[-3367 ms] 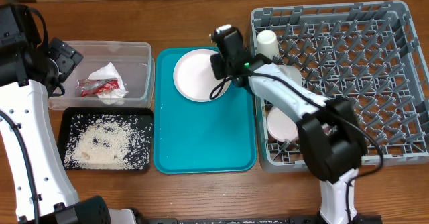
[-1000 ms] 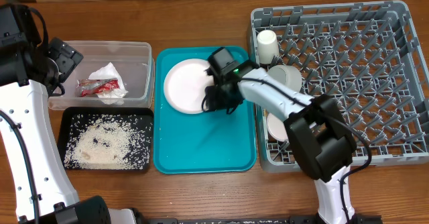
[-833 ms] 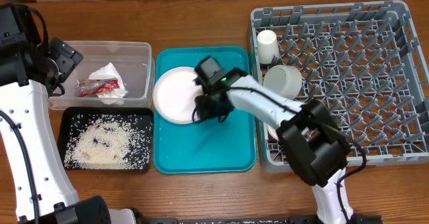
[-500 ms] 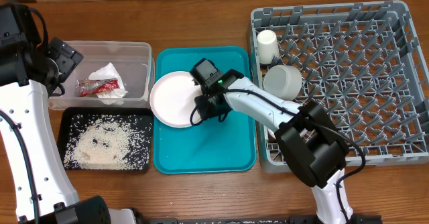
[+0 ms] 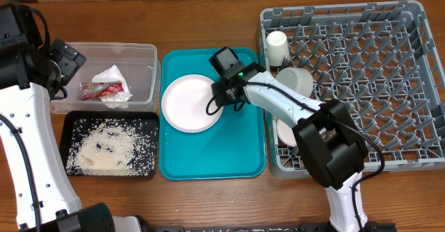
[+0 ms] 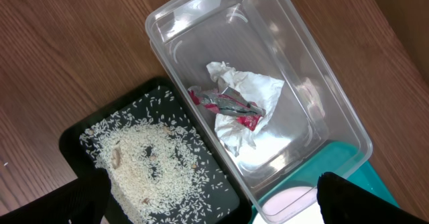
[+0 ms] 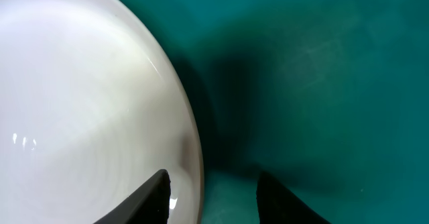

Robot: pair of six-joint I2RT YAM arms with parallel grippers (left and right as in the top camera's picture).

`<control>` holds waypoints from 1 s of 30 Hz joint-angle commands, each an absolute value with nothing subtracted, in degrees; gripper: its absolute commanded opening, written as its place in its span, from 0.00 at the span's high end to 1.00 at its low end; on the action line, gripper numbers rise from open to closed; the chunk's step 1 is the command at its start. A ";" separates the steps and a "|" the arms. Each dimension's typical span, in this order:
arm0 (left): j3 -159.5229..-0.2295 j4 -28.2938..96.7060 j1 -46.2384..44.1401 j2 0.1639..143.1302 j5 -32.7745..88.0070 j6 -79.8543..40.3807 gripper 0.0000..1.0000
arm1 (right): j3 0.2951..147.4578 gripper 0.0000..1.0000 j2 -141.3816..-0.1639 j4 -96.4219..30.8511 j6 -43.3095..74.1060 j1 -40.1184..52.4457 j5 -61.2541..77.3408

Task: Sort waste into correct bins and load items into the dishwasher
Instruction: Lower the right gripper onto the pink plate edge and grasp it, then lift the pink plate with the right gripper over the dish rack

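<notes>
The pale pink plate (image 5: 189, 104) lies flat on the teal serving tray (image 5: 236, 148). My right gripper (image 5: 217, 100) is open at the plate's right rim. In the right wrist view (image 7: 211, 200) one finger is over the plate (image 7: 80, 103) and the other is over the tray. The white cup (image 5: 277, 46) and a white bowl (image 5: 296, 82) stand in the grey dish rack (image 5: 361, 72). A second bowl (image 5: 287, 132) shows partly under my right arm. My left gripper (image 5: 64, 60) is open and empty above the clear tub (image 6: 315, 96), which holds the napkin (image 6: 244, 93) and the red wrapper (image 6: 228, 106).
The black tray (image 5: 73, 124) in front of the tub holds the loose rice (image 6: 151, 163). The rack fills the right side of the table. Bare wooden table lies behind the tub and tray.
The plate slid left and toward the front of the teal tray, then back a little to the right. My right gripper has moved down and toward the front. The left arm has not moved.
</notes>
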State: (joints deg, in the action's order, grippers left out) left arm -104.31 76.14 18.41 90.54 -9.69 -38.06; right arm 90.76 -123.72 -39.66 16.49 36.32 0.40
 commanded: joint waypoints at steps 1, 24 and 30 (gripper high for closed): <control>-104.73 76.16 18.68 90.63 -10.48 -39.22 0.00 | 90.78 0.57 -123.68 -39.29 16.36 37.08 -0.36; -104.73 76.18 18.68 90.63 -10.48 -39.22 0.00 | 89.52 0.87 -123.68 -42.09 16.56 37.17 -0.34; -104.73 76.18 18.68 90.63 -10.48 -39.22 0.00 | 89.54 0.96 -123.68 -41.89 16.51 37.17 0.01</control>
